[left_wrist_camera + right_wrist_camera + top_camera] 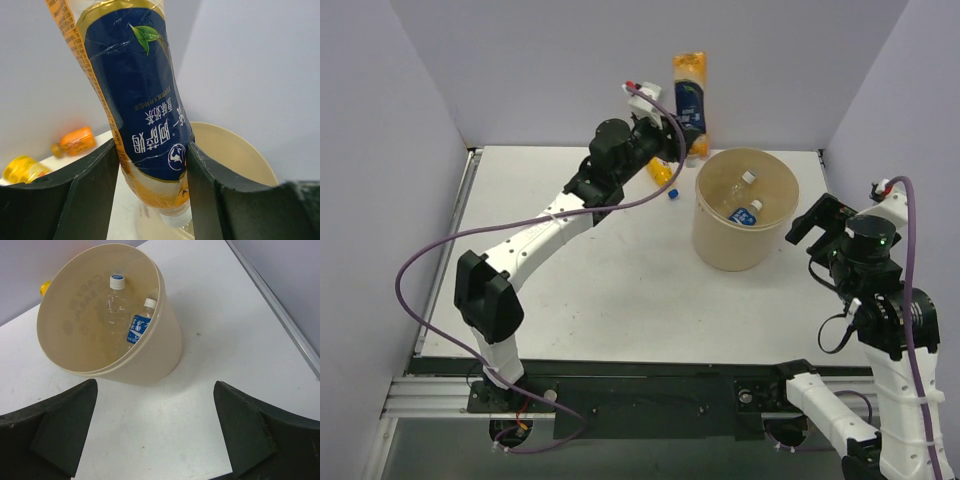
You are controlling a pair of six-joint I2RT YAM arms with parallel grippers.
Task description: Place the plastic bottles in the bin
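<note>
My left gripper (676,128) is shut on an orange-yellow plastic bottle with a dark blue label (689,98) (140,100). It holds the bottle cap-down in the air, just left of the tan bin's rim (745,152) (240,150). Two clear bottles lie inside the bin (150,365), one with a blue label (137,327) and one plain (116,305). A yellow bottle with a blue cap (663,176) (20,169) lies on the table under the left arm, partly hidden. A short orange bottle (77,141) lies beyond it. My right gripper (810,222) (155,430) stands open and empty to the right of the bin.
Purple walls close the table (620,290) at the back and both sides. A metal rail (280,315) runs along the table's right edge. The left arm's purple cable (440,250) loops over the left half of the table.
</note>
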